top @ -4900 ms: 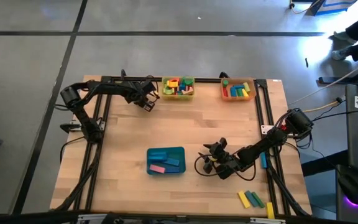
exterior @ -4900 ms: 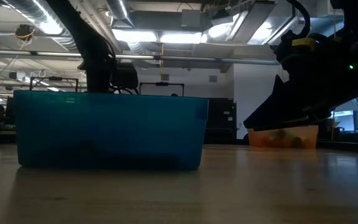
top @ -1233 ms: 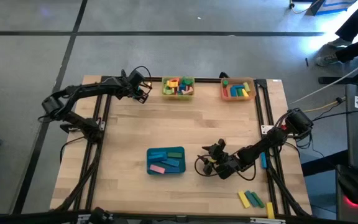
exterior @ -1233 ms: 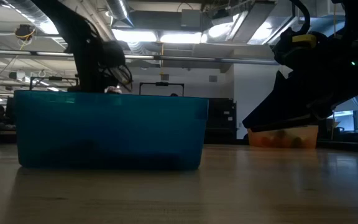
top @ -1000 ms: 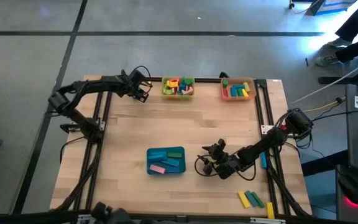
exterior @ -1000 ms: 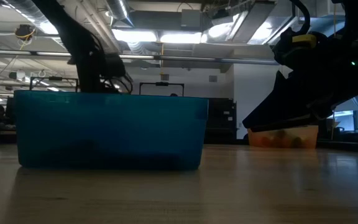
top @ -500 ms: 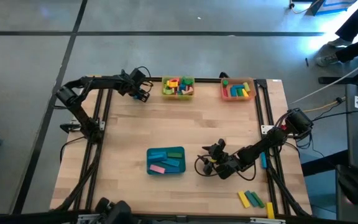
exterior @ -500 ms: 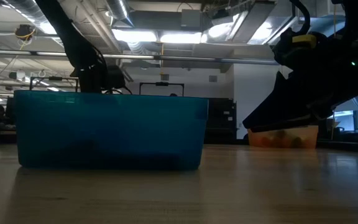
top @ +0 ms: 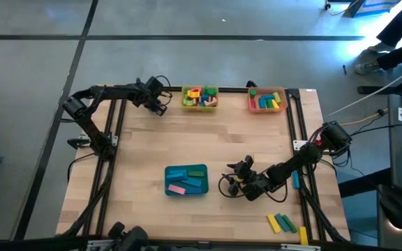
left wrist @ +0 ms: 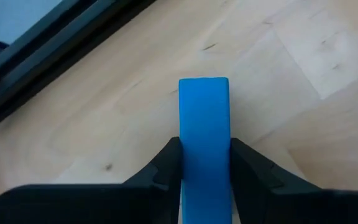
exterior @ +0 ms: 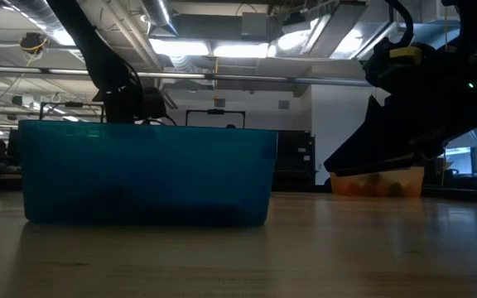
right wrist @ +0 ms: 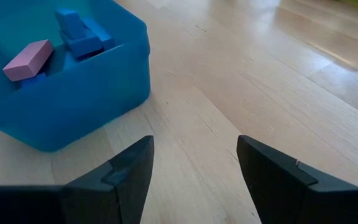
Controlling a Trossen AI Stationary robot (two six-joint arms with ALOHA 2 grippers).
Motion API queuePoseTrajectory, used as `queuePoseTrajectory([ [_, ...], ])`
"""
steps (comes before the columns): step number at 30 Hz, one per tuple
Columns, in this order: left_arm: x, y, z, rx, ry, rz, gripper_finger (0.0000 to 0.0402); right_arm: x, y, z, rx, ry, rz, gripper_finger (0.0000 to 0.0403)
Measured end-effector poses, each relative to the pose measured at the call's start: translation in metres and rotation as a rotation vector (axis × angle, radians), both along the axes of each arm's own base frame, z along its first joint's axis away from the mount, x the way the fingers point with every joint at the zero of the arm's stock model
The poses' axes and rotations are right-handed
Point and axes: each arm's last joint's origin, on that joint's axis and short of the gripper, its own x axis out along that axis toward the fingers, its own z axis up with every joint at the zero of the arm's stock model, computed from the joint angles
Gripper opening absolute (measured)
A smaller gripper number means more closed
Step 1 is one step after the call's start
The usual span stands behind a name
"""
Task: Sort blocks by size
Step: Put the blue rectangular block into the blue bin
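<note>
Left claw (left wrist: 204, 168) clamps a blue block (left wrist: 204, 137) above the counter (left wrist: 278, 74); right claw (right wrist: 194, 165) gapes wide beside the teal tray (right wrist: 73, 93).

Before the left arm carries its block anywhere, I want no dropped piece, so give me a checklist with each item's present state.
1. Left hand shut on the long blue block, gripped on both sides: ok.
2. Block clear of the pale wooden table: cannot tell.
3. Teal plastic tray has room; it holds a few blue blocks and one pink one: ok.
4. Right hand open and empty, beside the teal tray, not over it: ok.
5. Yellow tray and orange tray at the table's far edge, apart from the left hand: ok.
</note>
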Motion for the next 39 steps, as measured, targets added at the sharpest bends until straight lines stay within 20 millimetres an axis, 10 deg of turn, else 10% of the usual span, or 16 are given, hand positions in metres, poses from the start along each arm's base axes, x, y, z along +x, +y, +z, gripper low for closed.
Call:
queuePoseTrajectory([
  [13, 0.029, -0.052, 0.030, 0.012, -0.020, -0.207, 0.0088, 0.000, 0.000, 0.000, 0.000, 0.000, 0.000, 0.0234],
  [26, 0.056, -0.168, 0.102, 0.040, -0.406, -0.573, 0.0093, 0.000, 0.000, 0.000, 0.001, -0.001, 0.000, 0.0234],
  [39, 0.081, -0.277, 0.112, -0.065, -0.688, -0.947, 0.0100, 0.001, 0.001, 0.001, 0.019, -0.013, 0.005, 0.0234],
])
